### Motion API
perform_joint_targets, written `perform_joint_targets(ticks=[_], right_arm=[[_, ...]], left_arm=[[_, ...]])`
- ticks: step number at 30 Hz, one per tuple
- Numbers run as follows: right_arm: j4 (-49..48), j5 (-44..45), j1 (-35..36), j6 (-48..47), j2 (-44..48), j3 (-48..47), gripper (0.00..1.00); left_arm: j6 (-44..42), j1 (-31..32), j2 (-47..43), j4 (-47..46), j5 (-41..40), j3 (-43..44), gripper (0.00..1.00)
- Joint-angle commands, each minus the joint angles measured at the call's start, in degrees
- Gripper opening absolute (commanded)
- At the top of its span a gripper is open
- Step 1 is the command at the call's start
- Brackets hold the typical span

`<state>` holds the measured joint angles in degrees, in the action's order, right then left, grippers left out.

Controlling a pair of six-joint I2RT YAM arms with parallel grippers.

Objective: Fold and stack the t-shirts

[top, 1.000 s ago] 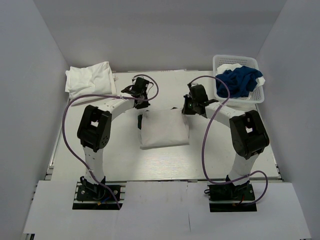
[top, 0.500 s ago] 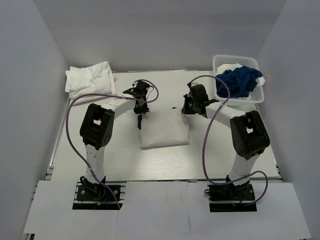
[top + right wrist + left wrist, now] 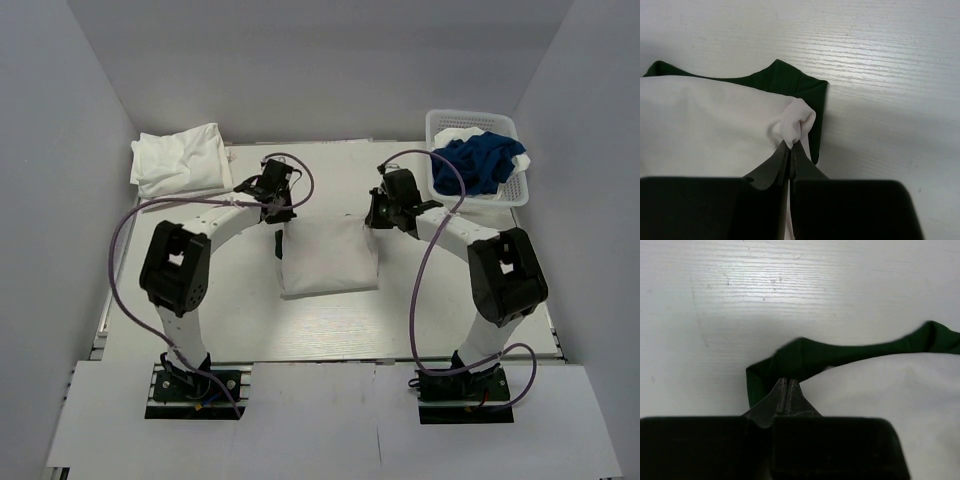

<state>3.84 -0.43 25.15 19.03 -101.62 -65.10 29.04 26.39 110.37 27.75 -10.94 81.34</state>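
Folded white cloth t-shirt (image 3: 328, 262) lies as a flat rectangle in the middle of the white table (image 3: 330, 325), between the two arms. Under it sits a dark green t-shirt (image 3: 278, 243), which shows only as a narrow band along the far edge and at the far corners.

The left gripper (image 3: 278, 212) is at the far left corner of this pile. In the left wrist view its fingers (image 3: 786, 387) are pressed tight together with only a hairline between them, and the tips are at the far left corner of the white t-shirt, but I cannot tell if any of it is in the pinch. The green cloth lies just beneath them.

The right gripper (image 3: 378, 218) is at the far right corner. Its fingers (image 3: 791, 147) are likewise closed tight, nipping a small bunched tuck of the white t-shirt (image 3: 705, 125), with the green cloth (image 3: 785, 77) spread just beyond.

A stack of plain white t-shirts (image 3: 180, 160) rests at the far left corner of the table. A royal blue t-shirt (image 3: 480, 165) is heaped in the white plastic mesh basket (image 3: 465, 113) at the far right.
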Motion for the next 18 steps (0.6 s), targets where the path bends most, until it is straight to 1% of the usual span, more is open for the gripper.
perform_joint_targets(ticks=[1,2,3,6,8,11,14,16,18], right_arm=[[-3.0,-0.4,0.2,-1.0,6.2,1.5,0.0],[-3.0,-0.9,0.2,-1.2,7.3,1.8,0.0],[-3.0,-1.1,0.1,-1.2,7.9,2.5,0.0],[-3.2,-3.2,0.1,-1.4,10.5,4.1,0.0],[-3.1,-5.8,0.1,-1.9,11.7,4.5,0.0],[-3.2,-6.1,-0.1,-2.4,10.6,3.8,0.0],[-3.1,-6.1,-0.2,-2.4,9.1,2.6,0.0],[-3.1,-4.4,-0.3,-1.9,7.0,1.1,0.0],[-3.2,-2.0,-0.4,-1.2,4.0,0.2,0.0]], left_arm=[[-1.1,0.4,-10.9,-4.7,2.2,-4.8,0.0],[-1.1,0.4,-12.8,-5.3,3.3,-6.3,0.0],[-1.1,0.4,-16.5,-5.9,3.9,-7.7,0.0],[0.7,0.4,-21.8,-6.7,4.4,-12.9,0.0],[1.9,0.4,-26.2,-6.7,2.9,-16.1,0.0],[1.9,0.4,-29.2,-8.0,0.7,-19.9,0.0],[2.4,-0.6,-28.2,-8.6,-1.4,-20.4,0.0],[3.0,-0.6,-24.3,-8.6,-5.1,-18.7,0.0],[3.6,-0.6,-20.9,-8.6,-6.6,-16.1,0.0]])
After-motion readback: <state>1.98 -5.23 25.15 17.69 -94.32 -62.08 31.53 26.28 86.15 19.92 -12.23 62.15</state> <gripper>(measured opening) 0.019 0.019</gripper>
